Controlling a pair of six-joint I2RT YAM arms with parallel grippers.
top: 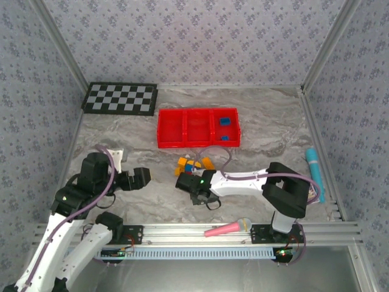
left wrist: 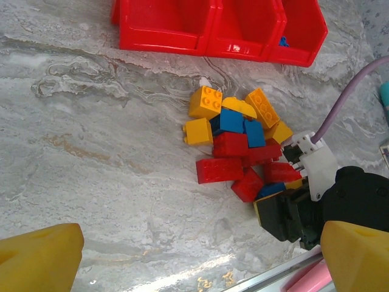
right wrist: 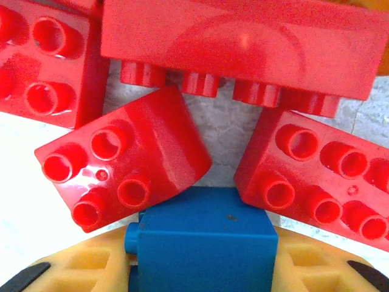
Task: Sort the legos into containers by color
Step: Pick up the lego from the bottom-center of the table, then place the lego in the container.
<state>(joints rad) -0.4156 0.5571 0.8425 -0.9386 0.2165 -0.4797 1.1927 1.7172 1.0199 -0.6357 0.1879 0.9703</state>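
Right wrist: half-cropped blue lego (right wrist: 203, 240)

I found no text, label, brand or number that I could read in any view. The legos (left wrist: 231, 146), the red tray (top: 199, 143) and the checkerboard (top: 120, 98) carried no legible marking.

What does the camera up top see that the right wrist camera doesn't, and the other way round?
The top view takes in the whole table: the red tray with blue bricks in its right compartment, the checkerboard and the pink microphone toy. The right wrist view goes very close: you can count the studs on the red bricks, and a blue brick sits between its yellow fingers. Both look at the lego pile in front of the tray.
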